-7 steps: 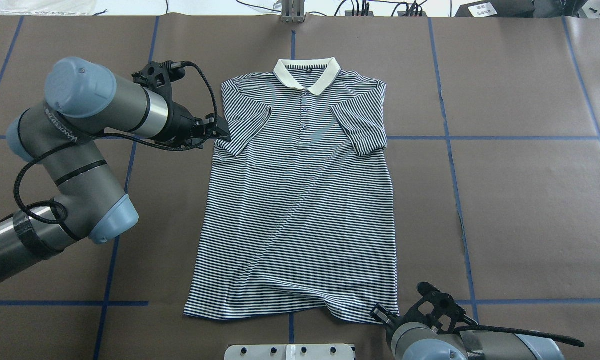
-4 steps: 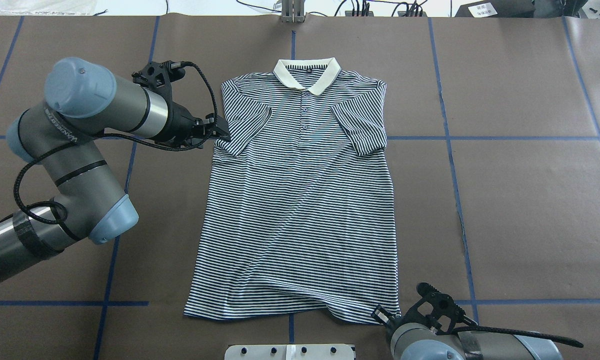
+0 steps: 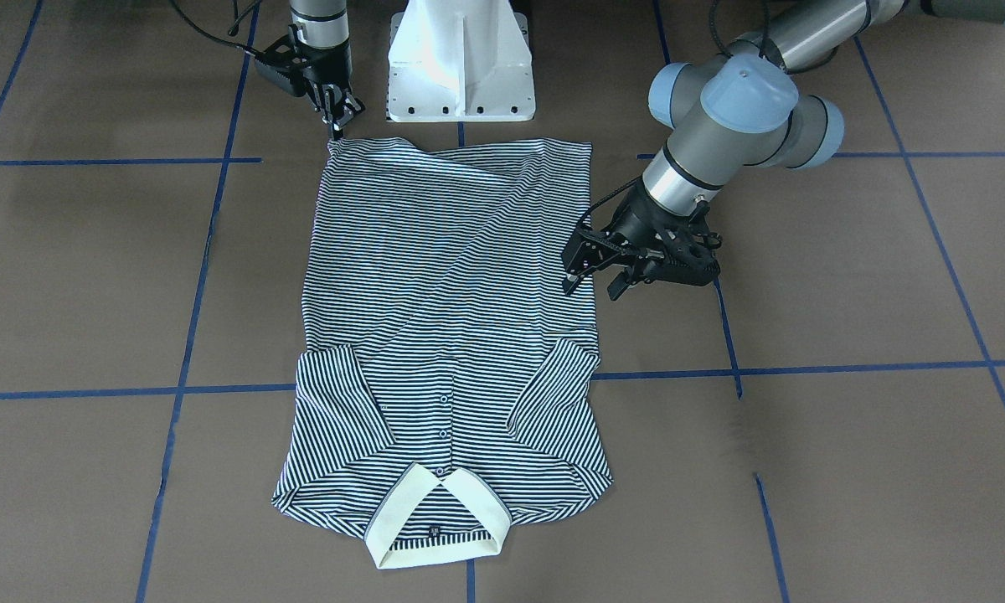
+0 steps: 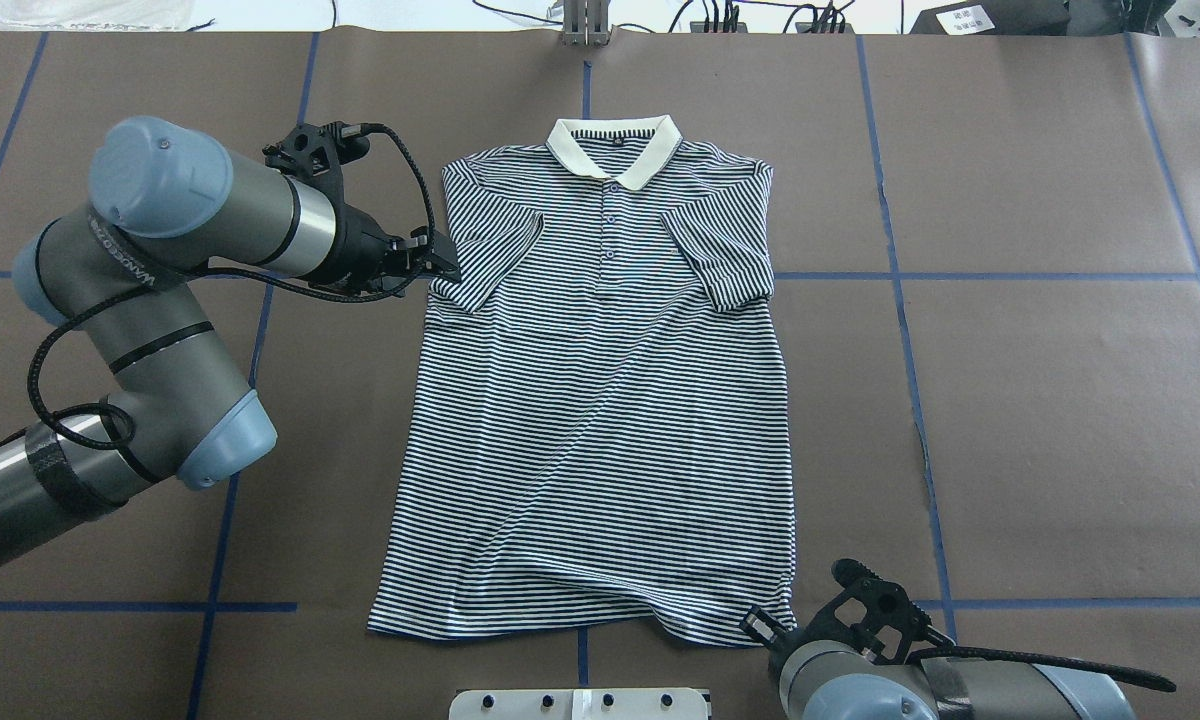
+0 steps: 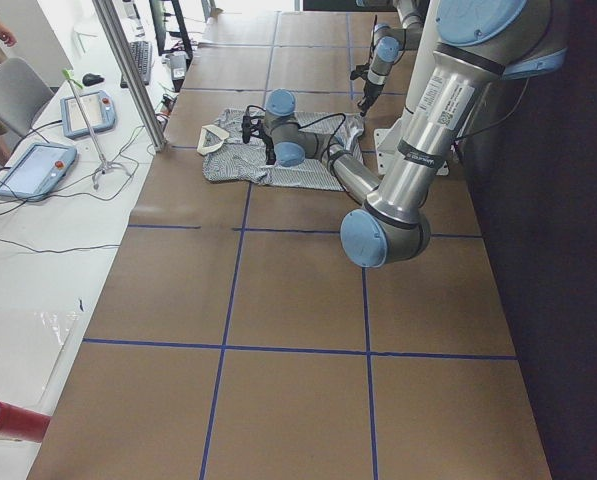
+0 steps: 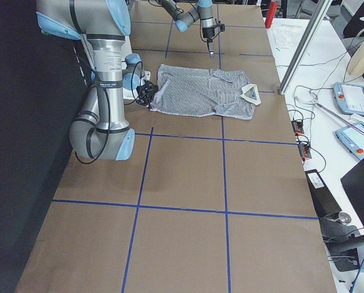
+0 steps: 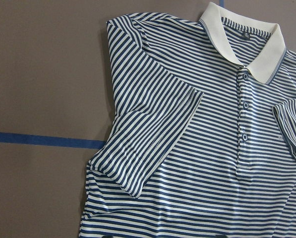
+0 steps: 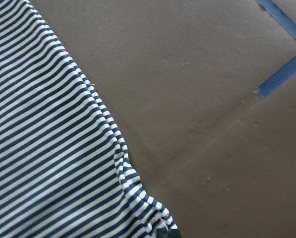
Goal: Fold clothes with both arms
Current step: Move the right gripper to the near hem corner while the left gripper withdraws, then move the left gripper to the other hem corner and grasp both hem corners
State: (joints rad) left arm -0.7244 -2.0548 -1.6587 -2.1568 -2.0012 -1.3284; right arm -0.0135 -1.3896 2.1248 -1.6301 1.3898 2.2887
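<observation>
The striped polo shirt [image 4: 600, 420] lies flat, front up, on the brown table, with its cream collar [image 4: 615, 150] on the far side and both sleeves folded inward. My left gripper [image 4: 445, 268] is at the shirt's left edge beside the folded sleeve. In the front-facing view it [image 3: 590, 285] is open, with one finger at the cloth edge. My right gripper [image 3: 335, 127] points down at the hem's right corner, fingers together. In the right wrist view the hem corner [image 8: 152, 218] puckers at the fingertip. The left wrist view shows sleeve, placket and collar [image 7: 197, 148].
The white pedestal base [image 3: 461, 67] stands just on the near side of the hem. Blue tape lines [image 4: 1010, 276] cross the brown table cover. Teach pendants [image 5: 33, 170] and an aluminium post [image 5: 128, 70] stand at the table's far side.
The right arm's wrist has shifted very slightly. The left arm and the shirt have not moved.
</observation>
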